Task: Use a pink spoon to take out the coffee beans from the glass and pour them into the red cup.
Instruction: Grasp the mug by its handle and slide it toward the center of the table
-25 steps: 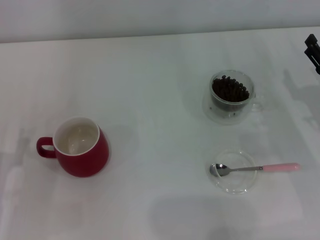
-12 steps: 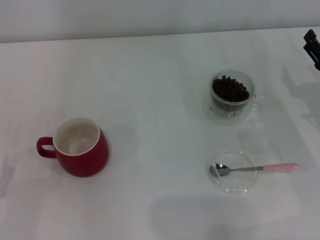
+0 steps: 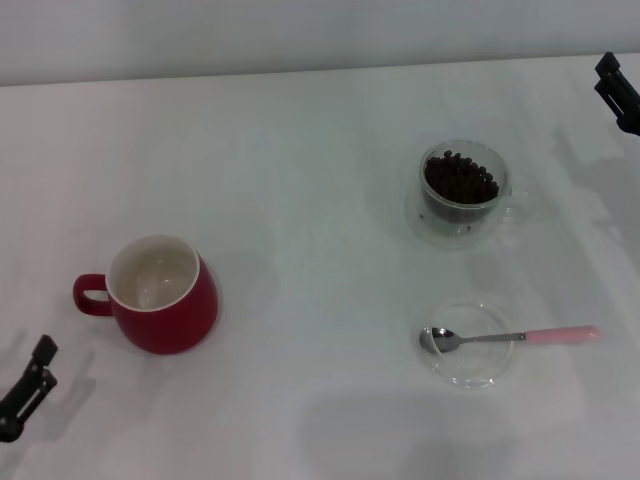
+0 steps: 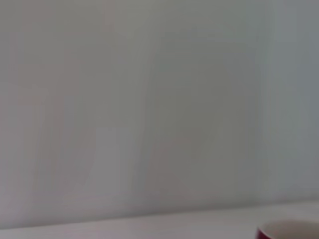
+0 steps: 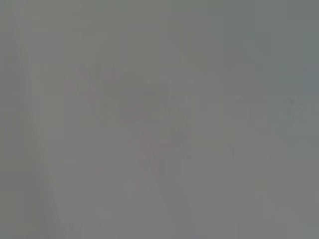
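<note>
Spoon (image 3: 505, 338): I see it lying flat on the desk's right side, near edge; its metal bowl rests in a shallow clear dish (image 3: 472, 343), and its pink handle sticks out past the dish rim toward the right.
Beans (image 3: 459, 179): a dark heap filling the glass, up to just under the rim.
Glass (image 3: 461, 194): upright on the desk, farther back than the dish and apart from it; its clear handle points right.
Cup (image 3: 160, 294): upright on the left side, well apart from the glass and the spoon; white inside, nothing visible in it; loop handle points left. In my left wrist view only a sliver of its rim (image 4: 289, 231) shows at the frame edge.
Left gripper (image 3: 24, 393): low at the near left corner, just beside the cup's handle side and not touching it; holding nothing; I cannot tell how its fingers stand.
Right gripper (image 3: 618, 90): at the far right edge, beyond and to the right of the glass, touching nothing; mostly cut off, so I cannot tell its fingers' state.
Right wrist view: a blank grey blur, nothing to read.
Desk (image 3: 300, 180): plain white surface.
</note>
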`<state>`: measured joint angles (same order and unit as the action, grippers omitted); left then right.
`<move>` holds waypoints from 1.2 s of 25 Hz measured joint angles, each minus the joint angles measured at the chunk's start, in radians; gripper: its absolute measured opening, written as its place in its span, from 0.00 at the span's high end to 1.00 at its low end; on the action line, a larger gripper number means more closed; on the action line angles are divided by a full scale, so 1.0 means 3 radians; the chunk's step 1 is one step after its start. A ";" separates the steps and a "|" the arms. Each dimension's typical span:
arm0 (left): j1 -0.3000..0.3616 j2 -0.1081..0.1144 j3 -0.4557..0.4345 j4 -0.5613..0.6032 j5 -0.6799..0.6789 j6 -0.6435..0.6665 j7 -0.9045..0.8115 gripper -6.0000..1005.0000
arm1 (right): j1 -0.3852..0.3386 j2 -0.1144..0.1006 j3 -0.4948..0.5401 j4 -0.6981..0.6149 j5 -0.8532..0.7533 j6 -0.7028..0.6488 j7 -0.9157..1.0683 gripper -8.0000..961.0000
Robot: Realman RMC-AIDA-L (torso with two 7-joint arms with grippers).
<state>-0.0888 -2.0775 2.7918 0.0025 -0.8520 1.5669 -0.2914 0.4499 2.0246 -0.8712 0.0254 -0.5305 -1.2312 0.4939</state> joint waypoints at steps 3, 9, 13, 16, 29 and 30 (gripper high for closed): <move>-0.0069 0.0000 0.0001 -0.0095 0.0065 -0.0027 0.0014 0.13 | 0.0005 0.0002 0.0000 0.0002 0.0000 0.0007 0.0000 0.10; -0.0177 -0.0006 -0.0008 -0.0113 0.0065 -0.0241 0.0017 0.13 | 0.0004 0.0005 0.0000 0.0003 -0.0001 0.0008 0.0000 0.10; -0.0234 -0.0014 -0.0025 -0.0097 0.0054 -0.0355 0.0017 0.13 | 0.0011 0.0005 0.0000 0.0002 -0.0001 0.0008 0.0023 0.10; -0.0289 -0.0014 -0.0021 -0.0084 0.0053 -0.0466 0.0017 0.13 | 0.0013 0.0005 0.0000 0.0003 -0.0001 0.0008 0.0031 0.11; -0.0441 -0.0019 -0.0005 -0.0072 0.0076 -0.0691 0.0044 0.13 | 0.0049 0.0010 0.0000 0.0010 -0.0009 0.0003 0.0031 0.11; -0.0446 -0.0020 -0.0005 -0.0071 0.0076 -0.0698 0.0051 0.13 | 0.0050 0.0010 0.0000 0.0010 -0.0010 0.0003 0.0031 0.11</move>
<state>-0.2226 -2.0834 2.7903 -0.0188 -0.8293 1.3575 -0.2761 0.4651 2.0277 -0.8713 0.0283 -0.5335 -1.2303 0.5031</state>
